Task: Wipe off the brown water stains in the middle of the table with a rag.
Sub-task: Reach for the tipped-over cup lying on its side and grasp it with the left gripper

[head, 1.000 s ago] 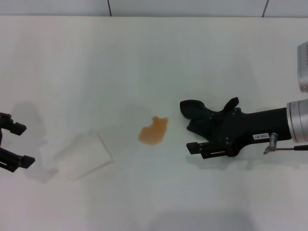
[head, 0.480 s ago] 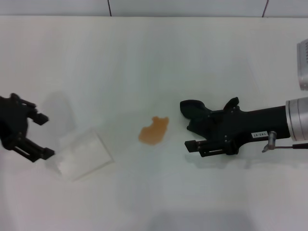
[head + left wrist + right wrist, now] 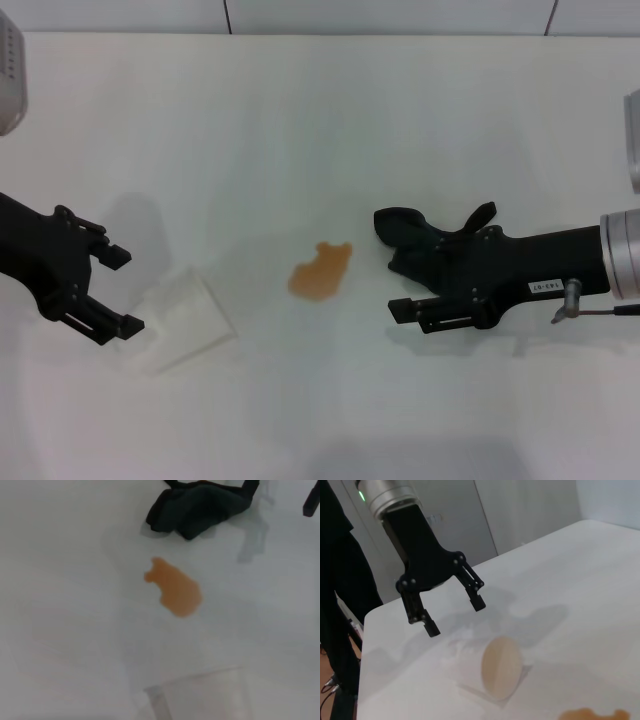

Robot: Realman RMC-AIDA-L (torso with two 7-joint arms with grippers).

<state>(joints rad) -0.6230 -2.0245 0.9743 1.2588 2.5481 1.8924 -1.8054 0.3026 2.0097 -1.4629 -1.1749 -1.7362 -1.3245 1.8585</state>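
The brown water stains (image 3: 320,272) lie in the middle of the white table (image 3: 320,120); they also show in the left wrist view (image 3: 175,587) and at the edge of the right wrist view (image 3: 592,714). The black rag (image 3: 403,232) lies bunched just right of the stains, against the far finger of my right gripper (image 3: 392,268). The near finger stands apart from the rag, so the jaws are open. The rag also shows in the left wrist view (image 3: 195,510). My left gripper (image 3: 120,290) is open and empty at the left, far from the stains.
A white cup (image 3: 180,320) lies on its side just right of my left gripper, its tan inside facing the right wrist view (image 3: 502,667). The table's far edge meets a wall.
My left arm has come in from the table's left edge, moving right toward the cup. My right gripper and the rag have barely moved.
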